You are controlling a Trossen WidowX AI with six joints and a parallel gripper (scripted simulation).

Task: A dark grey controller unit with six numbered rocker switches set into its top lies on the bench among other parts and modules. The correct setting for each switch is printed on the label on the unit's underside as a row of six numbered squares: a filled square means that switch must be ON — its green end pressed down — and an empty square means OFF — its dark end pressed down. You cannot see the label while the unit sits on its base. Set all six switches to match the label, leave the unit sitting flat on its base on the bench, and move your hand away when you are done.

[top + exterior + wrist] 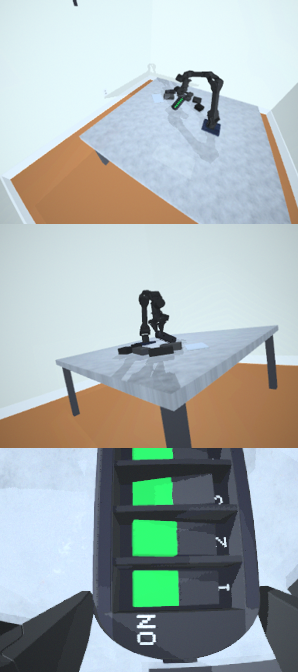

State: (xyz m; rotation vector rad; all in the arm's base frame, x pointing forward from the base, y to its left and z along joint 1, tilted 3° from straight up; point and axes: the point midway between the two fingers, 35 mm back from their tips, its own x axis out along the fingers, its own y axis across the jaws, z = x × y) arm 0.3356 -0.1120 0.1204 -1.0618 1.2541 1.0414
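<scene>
The dark grey controller unit (pixel 178 103) (pixel 166 337) (pixel 175 635) sits between the fingers, its near end gripped at both sides by switch 1. In the exterior view it is tilted, the gripped end higher than the far end; whether the far end touches the bench is unclear. My gripper (pixel 176 599) is shut on it. The wrist view shows green ends at left on switch 1 (pixel 175 589), switch 2 (pixel 174 538), switch 3 (pixel 172 492) and part of a fourth. Switch 3 slants differently from 1 and 2. The other switches and the underside label are hidden.
Dark modules lie close by: one at left (pixel 168 96), two at right (pixel 197 99) (pixel 199 106), and others (pixel 161 351) (pixel 125 350). A pale flat square (pixel 157 98) (pixel 197 346) lies beyond them. The arm's base (pixel 211 127) stands on the bench (pixel 240 167) (pixel 217 360).
</scene>
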